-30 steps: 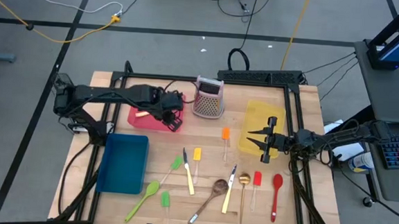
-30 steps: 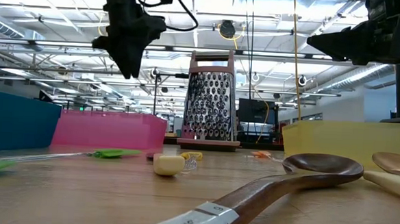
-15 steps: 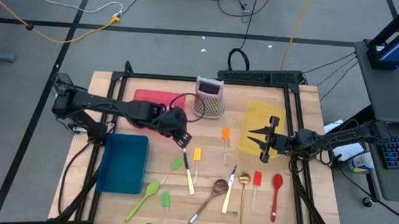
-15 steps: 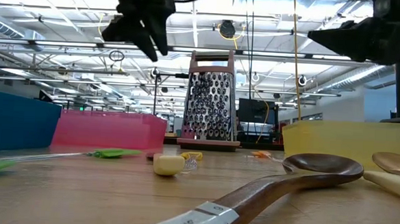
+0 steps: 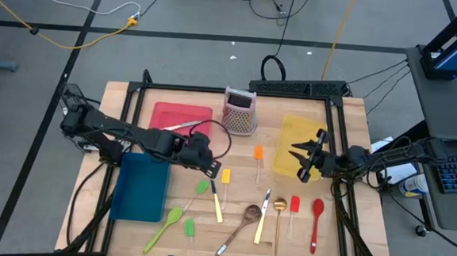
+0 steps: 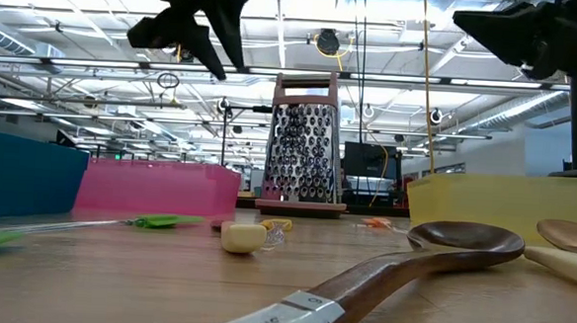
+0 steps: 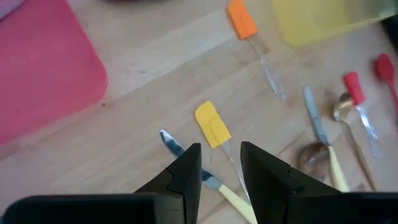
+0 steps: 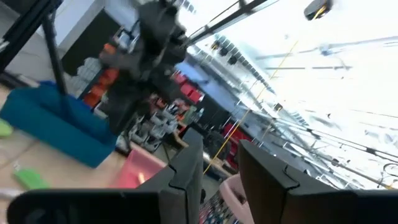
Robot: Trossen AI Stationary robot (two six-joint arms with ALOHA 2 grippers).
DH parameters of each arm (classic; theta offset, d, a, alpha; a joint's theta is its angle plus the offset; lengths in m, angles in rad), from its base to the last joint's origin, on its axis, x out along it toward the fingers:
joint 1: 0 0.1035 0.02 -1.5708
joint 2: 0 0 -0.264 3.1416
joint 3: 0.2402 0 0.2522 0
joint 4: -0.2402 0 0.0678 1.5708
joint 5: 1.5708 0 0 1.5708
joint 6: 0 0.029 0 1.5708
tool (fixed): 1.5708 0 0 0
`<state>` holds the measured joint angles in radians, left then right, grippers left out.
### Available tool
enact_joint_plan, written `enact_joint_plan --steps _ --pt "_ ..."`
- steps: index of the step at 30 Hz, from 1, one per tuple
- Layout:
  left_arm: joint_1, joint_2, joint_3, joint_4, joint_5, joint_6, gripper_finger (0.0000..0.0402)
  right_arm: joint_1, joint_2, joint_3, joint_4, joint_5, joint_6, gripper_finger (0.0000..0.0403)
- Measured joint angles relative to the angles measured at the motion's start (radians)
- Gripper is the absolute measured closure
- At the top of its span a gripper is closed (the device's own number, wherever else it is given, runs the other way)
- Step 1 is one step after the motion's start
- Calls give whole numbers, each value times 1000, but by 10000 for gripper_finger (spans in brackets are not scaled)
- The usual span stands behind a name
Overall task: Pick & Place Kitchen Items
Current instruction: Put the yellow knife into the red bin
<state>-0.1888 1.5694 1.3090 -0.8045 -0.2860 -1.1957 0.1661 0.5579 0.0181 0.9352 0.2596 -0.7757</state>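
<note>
- One utensil, seemingly a knife [image 5: 182, 125], lies in the pink bin [image 5: 166, 112] toward the tabletop's far edge; the teal bin [image 5: 140, 188] and yellow bin [image 5: 299, 140] look to hold nothing, though the view is too coarse to be sure.
- The other kitchen items lie loose near the front edge: orange spatula [image 7: 241, 18], yellow spatula [image 7: 212, 124], cream-handled knife [image 7: 205, 176], wooden spoon [image 5: 242, 222], red spoon [image 5: 317, 217], green spoon [image 5: 167, 223] and more. Most sorting remains.
- The left end effector [image 7: 219, 163] hovers above the yellow spatula and knife, fingers a narrow gap apart, holding and touching nothing.
- The right end effector [image 5: 302, 159] hangs over the yellow bin's edge, fingers parted, empty, tilted up off the tabletop.
</note>
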Motion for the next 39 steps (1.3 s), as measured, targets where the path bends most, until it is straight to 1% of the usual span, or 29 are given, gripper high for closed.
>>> enact_joint_plan --steps 3,7,9,12,14,16,22,28,30,34,39 --pt "-14 43 0 19 20 -35 284 -16 0 0 56 -2 4 310" --pt "-25 120 0 96 109 -45 284 -65 11 0 104 -13 26 310" --pt "-27 149 0 155 156 -47 284 -103 26 0 109 -67 32 310" --pt "-27 190 0 243 200 -42 284 -162 51 2 109 -195 55 310" --pt "-26 212 0 277 219 -71 284 -193 69 3 108 -267 70 310" --pt "-26 229 0 302 239 -111 284 -216 84 3 109 -310 79 310" --pt "-71 274 0 294 305 -289 284 -246 110 3 108 -315 116 310" --pt "-142 354 0 292 308 -494 284 -246 123 3 101 -315 212 310" --pt "-161 381 0 294 308 -543 284 -246 125 3 71 -315 222 310" --pt "-183 420 0 318 277 -605 284 -245 129 4 19 -315 229 310" --pt "-194 423 0 339 223 -651 284 -245 131 4 9 -317 274 310"
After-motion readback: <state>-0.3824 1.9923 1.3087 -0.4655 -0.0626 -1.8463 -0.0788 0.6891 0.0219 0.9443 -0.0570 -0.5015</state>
